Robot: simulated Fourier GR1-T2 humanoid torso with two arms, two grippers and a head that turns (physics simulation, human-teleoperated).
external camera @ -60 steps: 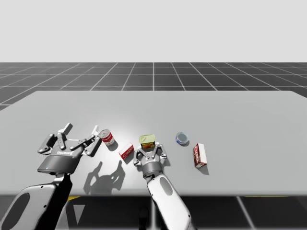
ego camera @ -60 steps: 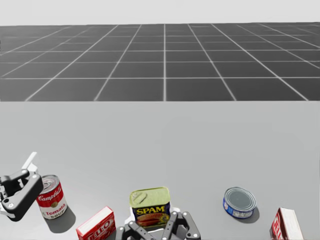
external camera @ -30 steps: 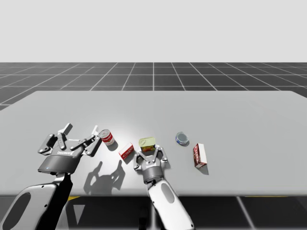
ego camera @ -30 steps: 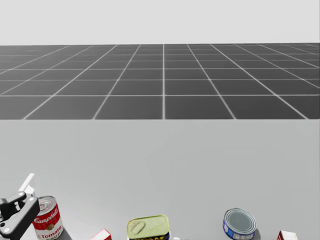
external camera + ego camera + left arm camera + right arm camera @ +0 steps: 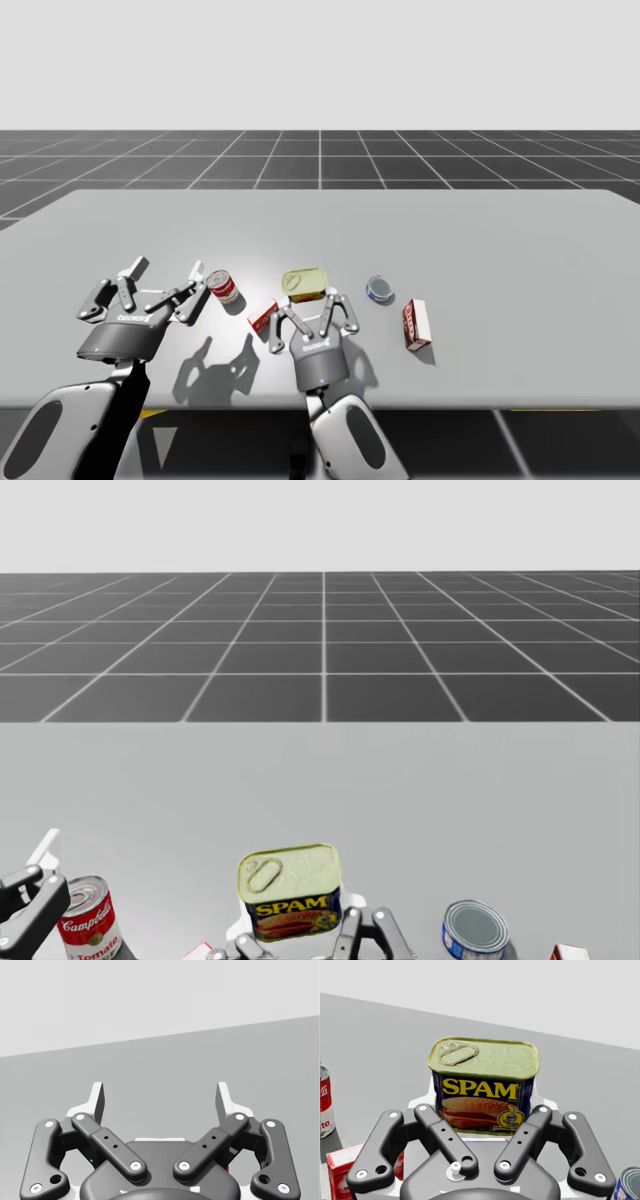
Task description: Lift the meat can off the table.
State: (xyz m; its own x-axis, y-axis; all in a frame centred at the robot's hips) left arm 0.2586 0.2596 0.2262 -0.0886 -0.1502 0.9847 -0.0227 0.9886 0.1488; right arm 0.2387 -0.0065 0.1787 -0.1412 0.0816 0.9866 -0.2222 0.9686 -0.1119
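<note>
Three cans and two boxes are counted: the meat can (image 5: 305, 283) is clamped in the right gripper (image 5: 308, 304) between one red box (image 5: 262, 317) and the flat blue can (image 5: 380, 290), with the other red box (image 5: 416, 324) beyond, and the left gripper (image 5: 168, 271) is held spread beside the red-and-white can (image 5: 223, 288).

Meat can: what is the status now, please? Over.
Right gripper shut on meat can. Left gripper open, empty. Red box close beside right gripper.

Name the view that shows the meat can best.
Right wrist view: the meat can sits close between my right gripper's fingers, lid and label plain. Head view hides its base; high view shows it from afar.
</note>
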